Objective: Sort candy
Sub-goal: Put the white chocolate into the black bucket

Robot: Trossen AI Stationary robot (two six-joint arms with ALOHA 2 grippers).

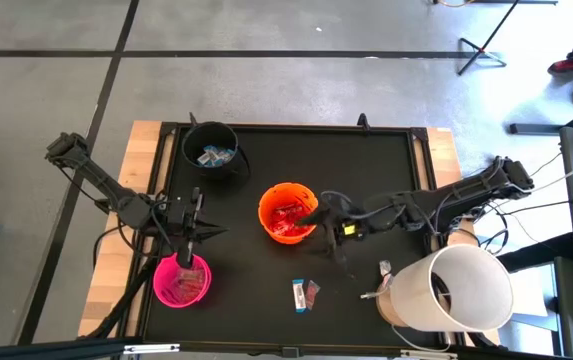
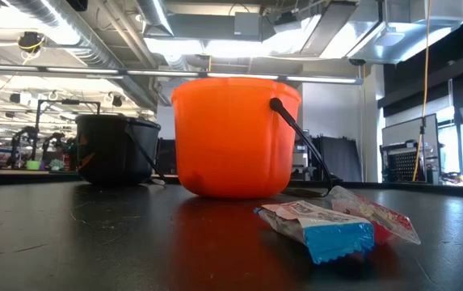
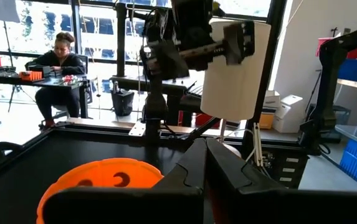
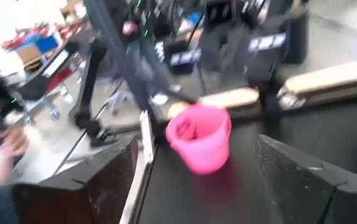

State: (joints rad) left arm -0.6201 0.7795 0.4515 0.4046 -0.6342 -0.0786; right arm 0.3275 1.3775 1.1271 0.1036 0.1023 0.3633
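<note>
Hovering beside the orange bucket (image 1: 287, 211), the right claw (image 1: 318, 215) stands released and empty. The left claw (image 1: 188, 247), clenched, hangs over the pink bucket (image 1: 181, 281). Two candy (image 1: 305, 293) pieces lie on the desk (image 1: 366, 170) near the orange bucket.

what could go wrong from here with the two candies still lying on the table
1. The blue-and-white candy and the red one lie touching, so a grasp may catch both and put one in the wrong bucket.
2. The right tool, open beside the orange bucket, might knock the bucket as it swings toward them.
3. The left tool, shut, hangs over the pink bucket; a careless move might tip it.
</note>
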